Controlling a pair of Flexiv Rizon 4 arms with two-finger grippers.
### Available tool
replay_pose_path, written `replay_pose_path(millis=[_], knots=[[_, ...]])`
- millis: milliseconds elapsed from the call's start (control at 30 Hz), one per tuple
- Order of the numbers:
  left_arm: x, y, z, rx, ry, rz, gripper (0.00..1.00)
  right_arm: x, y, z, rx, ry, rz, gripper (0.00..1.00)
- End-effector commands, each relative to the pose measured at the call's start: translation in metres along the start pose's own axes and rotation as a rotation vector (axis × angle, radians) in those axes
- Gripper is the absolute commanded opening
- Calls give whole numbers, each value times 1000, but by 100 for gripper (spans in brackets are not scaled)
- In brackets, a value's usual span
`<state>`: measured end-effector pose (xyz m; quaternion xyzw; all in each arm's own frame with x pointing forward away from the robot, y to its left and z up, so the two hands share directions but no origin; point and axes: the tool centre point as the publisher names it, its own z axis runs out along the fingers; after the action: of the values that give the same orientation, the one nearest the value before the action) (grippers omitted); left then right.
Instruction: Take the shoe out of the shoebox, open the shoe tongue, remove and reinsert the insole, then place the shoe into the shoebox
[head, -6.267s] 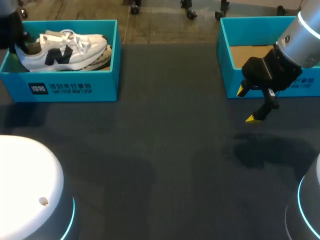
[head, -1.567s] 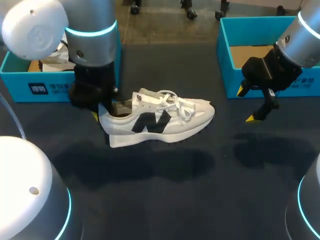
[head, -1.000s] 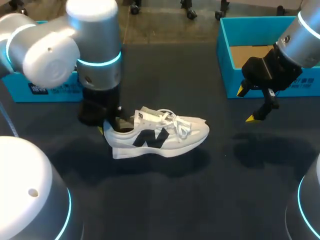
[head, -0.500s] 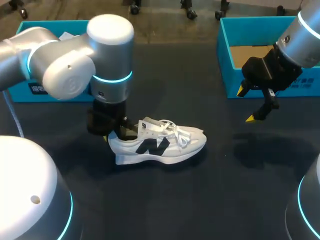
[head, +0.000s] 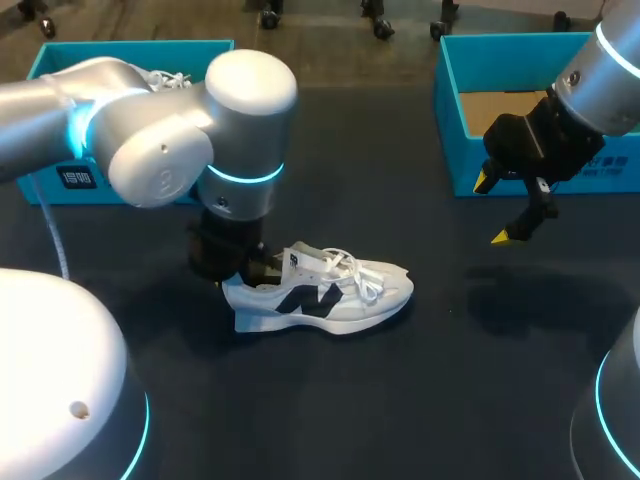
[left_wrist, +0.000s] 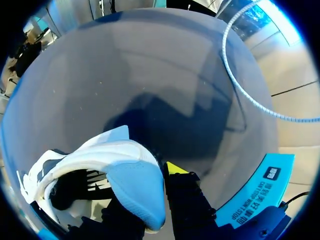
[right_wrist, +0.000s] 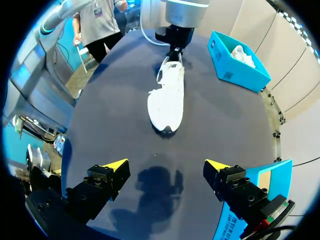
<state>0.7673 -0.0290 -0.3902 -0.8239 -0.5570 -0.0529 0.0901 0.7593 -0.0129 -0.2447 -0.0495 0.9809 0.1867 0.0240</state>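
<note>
A white shoe (head: 322, 295) with a dark letter on its side stands upright on the dark table, toe to the right. My left gripper (head: 235, 272) is shut on its heel. In the left wrist view one yellow-tipped finger (left_wrist: 175, 168) is outside the pale blue heel tab (left_wrist: 137, 192) and the other is hidden inside the shoe (left_wrist: 107, 155). My right gripper (head: 495, 208) hangs open by the right teal shoebox (head: 447, 110), well right of the shoe. The right wrist view shows the shoe (right_wrist: 167, 97) ahead of the open right gripper (right_wrist: 166, 167).
A second teal shoebox (head: 48, 62) stands at the back left, partly hidden by my left arm, with another white shoe (head: 165, 76) in it. This box (right_wrist: 237, 65) also shows in the right wrist view. Brown cardboard lines the right box's floor.
My left arm has carried the shoe by its heel well to the right and down towards the table. The right arm has not moved.
</note>
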Motion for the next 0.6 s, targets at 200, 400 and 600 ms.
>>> replay_pose_path(millis=[200,400,600], knots=[[-3,1,12,-3,12,-18,27,0,0,1,2,-1,0,100],[-3,-3,3,-12,18,-20,95,0,0,1,2,-1,0,100],[0,-8,-11,-15,1,-12,100,0,0,1,2,-1,0,100]])
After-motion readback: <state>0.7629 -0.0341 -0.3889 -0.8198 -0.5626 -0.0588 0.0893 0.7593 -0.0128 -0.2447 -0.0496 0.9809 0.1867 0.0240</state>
